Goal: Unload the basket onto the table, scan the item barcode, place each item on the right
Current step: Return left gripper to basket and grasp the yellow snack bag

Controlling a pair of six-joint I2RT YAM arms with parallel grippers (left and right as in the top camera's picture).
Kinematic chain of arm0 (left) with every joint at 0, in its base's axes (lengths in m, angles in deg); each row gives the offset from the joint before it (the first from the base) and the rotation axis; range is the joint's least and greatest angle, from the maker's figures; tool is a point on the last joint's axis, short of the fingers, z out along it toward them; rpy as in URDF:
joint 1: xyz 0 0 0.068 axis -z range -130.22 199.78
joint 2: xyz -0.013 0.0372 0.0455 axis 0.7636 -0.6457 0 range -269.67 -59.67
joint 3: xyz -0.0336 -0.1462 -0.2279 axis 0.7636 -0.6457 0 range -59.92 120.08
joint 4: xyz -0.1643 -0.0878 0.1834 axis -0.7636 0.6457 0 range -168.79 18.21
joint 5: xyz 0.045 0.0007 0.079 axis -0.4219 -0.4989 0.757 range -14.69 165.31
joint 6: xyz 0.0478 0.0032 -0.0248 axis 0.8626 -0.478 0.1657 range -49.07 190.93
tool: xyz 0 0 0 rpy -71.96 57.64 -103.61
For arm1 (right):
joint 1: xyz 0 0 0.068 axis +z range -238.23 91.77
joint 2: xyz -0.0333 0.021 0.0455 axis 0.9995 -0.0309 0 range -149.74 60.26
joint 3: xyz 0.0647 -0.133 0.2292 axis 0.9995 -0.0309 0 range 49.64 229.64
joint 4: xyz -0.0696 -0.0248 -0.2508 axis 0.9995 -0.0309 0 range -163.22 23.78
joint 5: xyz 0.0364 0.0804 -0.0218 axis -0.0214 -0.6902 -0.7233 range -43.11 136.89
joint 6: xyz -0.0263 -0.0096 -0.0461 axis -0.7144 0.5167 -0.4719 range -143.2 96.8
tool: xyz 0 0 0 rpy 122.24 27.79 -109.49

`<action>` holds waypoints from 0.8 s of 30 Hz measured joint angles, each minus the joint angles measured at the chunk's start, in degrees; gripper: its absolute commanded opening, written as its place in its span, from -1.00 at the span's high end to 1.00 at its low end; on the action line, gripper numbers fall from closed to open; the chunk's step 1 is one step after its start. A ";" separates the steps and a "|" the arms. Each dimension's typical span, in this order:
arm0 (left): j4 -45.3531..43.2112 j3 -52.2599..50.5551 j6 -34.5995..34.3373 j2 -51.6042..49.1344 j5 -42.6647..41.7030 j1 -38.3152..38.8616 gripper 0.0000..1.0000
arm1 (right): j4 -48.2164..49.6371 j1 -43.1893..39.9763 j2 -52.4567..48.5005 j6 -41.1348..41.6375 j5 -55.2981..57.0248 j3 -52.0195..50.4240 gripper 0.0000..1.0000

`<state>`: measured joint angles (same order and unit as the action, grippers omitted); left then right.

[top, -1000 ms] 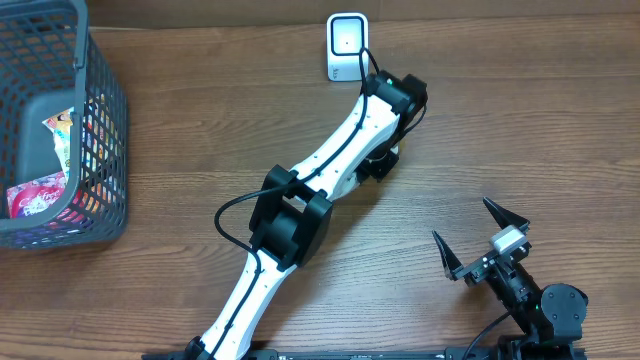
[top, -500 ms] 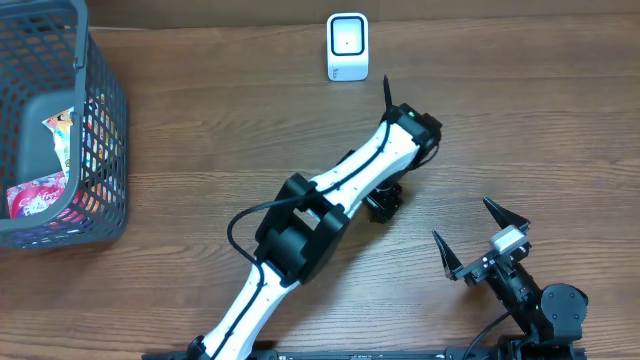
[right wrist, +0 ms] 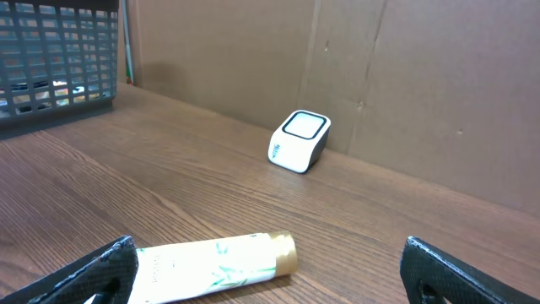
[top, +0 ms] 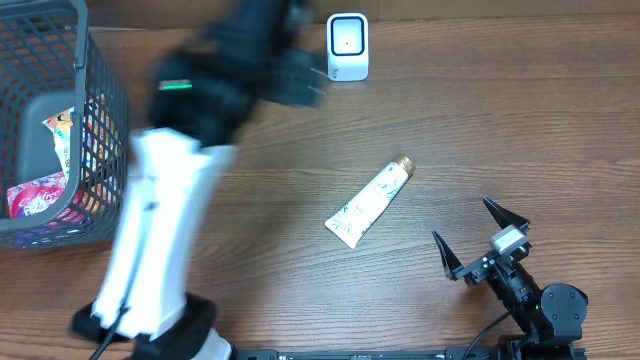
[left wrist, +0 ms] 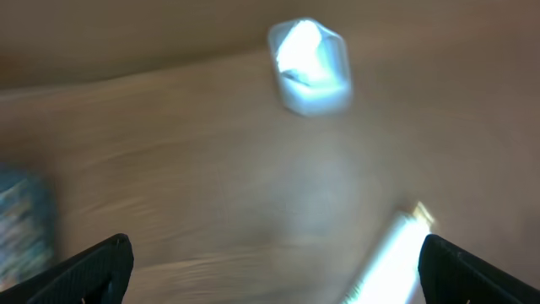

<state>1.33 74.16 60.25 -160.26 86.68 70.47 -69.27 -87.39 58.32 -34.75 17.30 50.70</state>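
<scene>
Tube (top: 368,203) lies flat on the counter (top: 500,120), nearer than the scanner (top: 347,46), cap pointing far-right; left fingers (left wrist: 93,266) spread wide, gripping nothing, blurred beside the scanner; right fingers (right wrist: 93,270) equally wide, empty; basket (top: 105,150) far left.

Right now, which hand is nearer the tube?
The right hand, open at the lower right of the table, a short way off the tube. The left hand is blurred, up by the scanner, farther from it.
</scene>
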 measured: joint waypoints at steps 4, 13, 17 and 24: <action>1.70 2.27 -3.04 3.28 -3.39 -19.89 -1.00 | -0.02 0.00 0.00 0.00 0.00 0.00 -1.00; 5.49 2.29 -7.54 2.10 -16.48 -59.87 -1.00 | -0.04 0.00 0.00 0.00 0.00 0.00 -1.00; 5.81 2.29 -7.74 0.28 -18.78 -66.47 -1.00 | 0.00 0.00 0.00 0.02 -0.02 0.00 -0.99; 4.00 1.27 -0.85 -9.03 -22.56 -66.40 -1.00 | -0.04 0.00 0.00 -0.02 0.02 0.00 -0.99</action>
<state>5.33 75.43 59.40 -169.29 64.13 4.07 -69.32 -87.39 58.32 -34.77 17.33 50.70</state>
